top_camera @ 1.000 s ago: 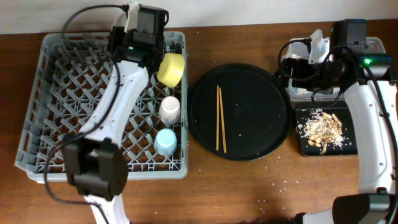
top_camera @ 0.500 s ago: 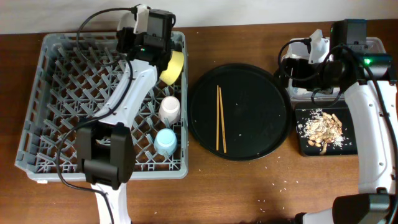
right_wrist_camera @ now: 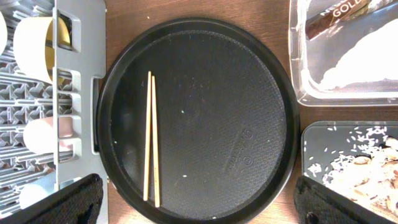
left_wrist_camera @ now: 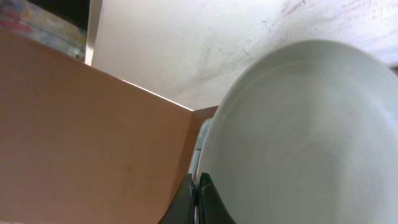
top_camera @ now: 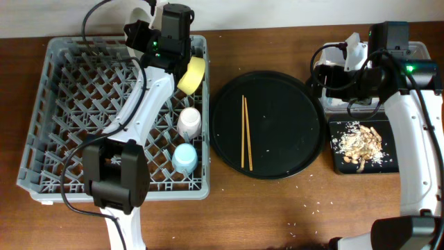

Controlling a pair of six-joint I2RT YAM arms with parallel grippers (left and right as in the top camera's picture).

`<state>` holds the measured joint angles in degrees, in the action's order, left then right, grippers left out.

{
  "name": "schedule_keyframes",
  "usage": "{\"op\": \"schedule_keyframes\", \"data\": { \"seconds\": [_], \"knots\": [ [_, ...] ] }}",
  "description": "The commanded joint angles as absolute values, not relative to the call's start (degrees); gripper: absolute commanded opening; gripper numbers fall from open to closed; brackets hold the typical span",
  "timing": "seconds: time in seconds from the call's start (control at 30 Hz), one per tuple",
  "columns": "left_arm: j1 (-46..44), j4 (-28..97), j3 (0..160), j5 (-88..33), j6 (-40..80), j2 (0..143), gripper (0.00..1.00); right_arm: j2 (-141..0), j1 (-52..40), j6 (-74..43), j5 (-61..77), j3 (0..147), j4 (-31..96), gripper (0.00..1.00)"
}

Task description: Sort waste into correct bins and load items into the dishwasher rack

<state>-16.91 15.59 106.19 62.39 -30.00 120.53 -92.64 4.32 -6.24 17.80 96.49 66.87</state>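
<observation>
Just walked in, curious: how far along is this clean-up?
Mostly done. The yellow bowl, pink cup and blue cup sit in the dishwasher rack; snack wrapper and napkin lie in the clear tub, food scraps in the black rectangular tray. In hand: the left hand holds the plate by its rim. Left: racking that plate, then the chopsticks on the round black tray.

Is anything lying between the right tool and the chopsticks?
Nothing visible. The chopsticks lie alone on the round tray with nothing over them, and the open right tool hangs above with only free space between.
</observation>
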Motion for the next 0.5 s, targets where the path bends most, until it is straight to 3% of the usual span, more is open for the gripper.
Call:
{"op": "schedule_keyframes", "data": {
  "seconds": [0.0, 0.3, 0.4, 0.47],
  "knots": [
    [-16.8, 16.0, 106.2, 60.6, -33.0, 118.2, 0.00, -93.0, 4.5, -6.4, 17.3, 97.0, 66.9, 0.98],
    [-17.0, 30.6, 106.0, 40.4, -30.4, 118.3, 0.01, -93.0, 4.5, -6.4, 17.3, 97.0, 66.9, 0.98],
    [-17.0, 34.4, 106.0, 34.0, -30.4, 118.3, 0.13, -93.0, 4.5, -6.4, 17.3, 97.0, 66.9, 0.99],
    [-17.0, 36.7, 106.0, 29.0, -30.4, 118.3, 0.31, -93.0, 4.5, -6.4, 17.3, 97.0, 66.9, 0.98]
  ]
}}
